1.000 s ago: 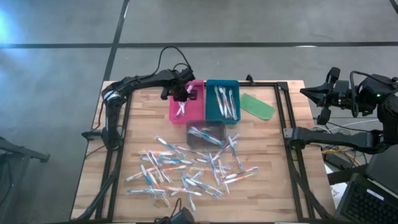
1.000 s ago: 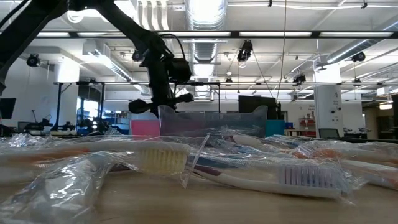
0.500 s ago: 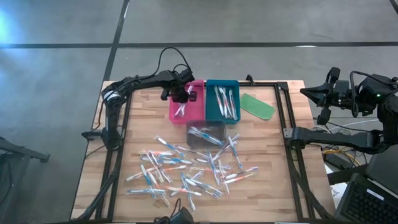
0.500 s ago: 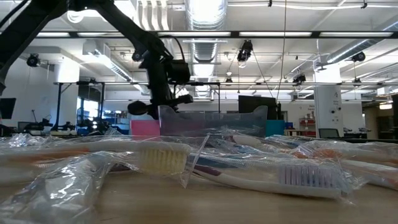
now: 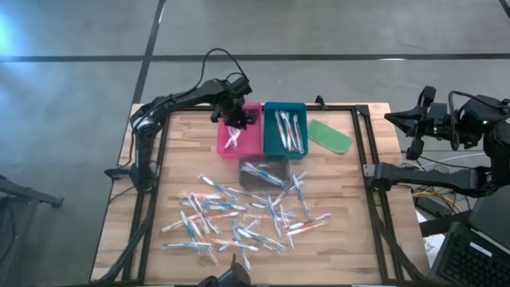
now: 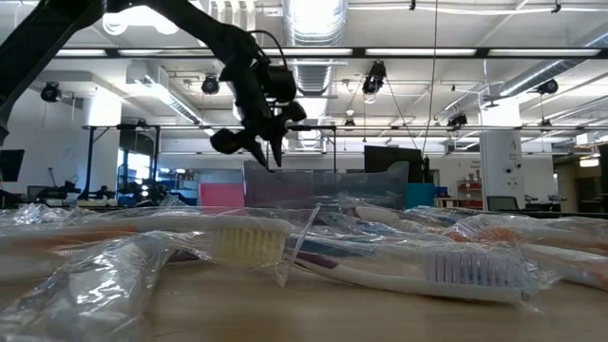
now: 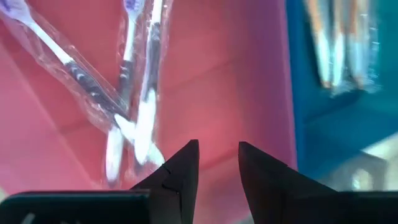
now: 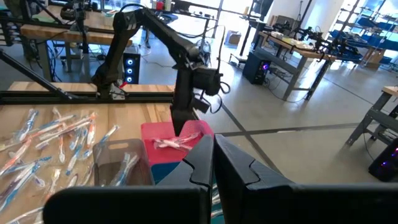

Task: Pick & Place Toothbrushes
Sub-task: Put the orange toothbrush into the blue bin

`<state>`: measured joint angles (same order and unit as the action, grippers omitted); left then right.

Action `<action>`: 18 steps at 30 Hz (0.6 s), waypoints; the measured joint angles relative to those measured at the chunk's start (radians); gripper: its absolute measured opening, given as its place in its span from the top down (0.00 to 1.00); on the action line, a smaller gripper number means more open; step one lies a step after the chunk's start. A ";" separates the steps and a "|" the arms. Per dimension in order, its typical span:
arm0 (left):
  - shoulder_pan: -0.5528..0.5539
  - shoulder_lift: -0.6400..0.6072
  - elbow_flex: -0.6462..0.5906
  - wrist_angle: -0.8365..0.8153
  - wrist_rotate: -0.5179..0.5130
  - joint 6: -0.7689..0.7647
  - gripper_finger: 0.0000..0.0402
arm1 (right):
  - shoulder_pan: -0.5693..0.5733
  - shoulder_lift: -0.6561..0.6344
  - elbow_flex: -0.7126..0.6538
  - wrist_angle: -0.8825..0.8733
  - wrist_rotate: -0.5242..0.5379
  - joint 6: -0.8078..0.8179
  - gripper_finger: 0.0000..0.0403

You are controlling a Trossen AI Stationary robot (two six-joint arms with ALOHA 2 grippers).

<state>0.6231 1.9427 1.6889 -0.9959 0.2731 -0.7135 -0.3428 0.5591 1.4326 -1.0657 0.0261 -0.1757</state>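
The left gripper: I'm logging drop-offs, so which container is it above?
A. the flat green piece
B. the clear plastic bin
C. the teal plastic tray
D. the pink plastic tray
D: the left gripper hangs above the pink plastic tray, where wrapped toothbrushes lie.

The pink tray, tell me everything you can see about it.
The pink tray is a small oblong open-topped bin that looks like plastic, standing at the table's far edge. Its long side touches a teal tray. A few wrapped toothbrushes lie crossed on its floor. The left gripper hangs above it, fingers parted, holding nothing.
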 joint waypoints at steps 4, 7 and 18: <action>0.000 -0.001 0.095 -0.099 0.017 0.005 0.72 | 0.000 0.000 0.000 0.000 0.000 0.000 0.98; -0.005 -0.002 0.171 -0.177 0.017 0.007 0.72 | 0.000 0.000 0.000 0.000 0.000 0.000 0.98; -0.092 -0.004 0.462 -0.389 0.018 0.065 0.73 | 0.000 0.000 0.000 0.000 0.000 0.000 0.98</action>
<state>0.5313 1.9390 2.1507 -1.3854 0.2909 -0.6485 -0.3426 0.5591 1.4326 -1.0657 0.0261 -0.1761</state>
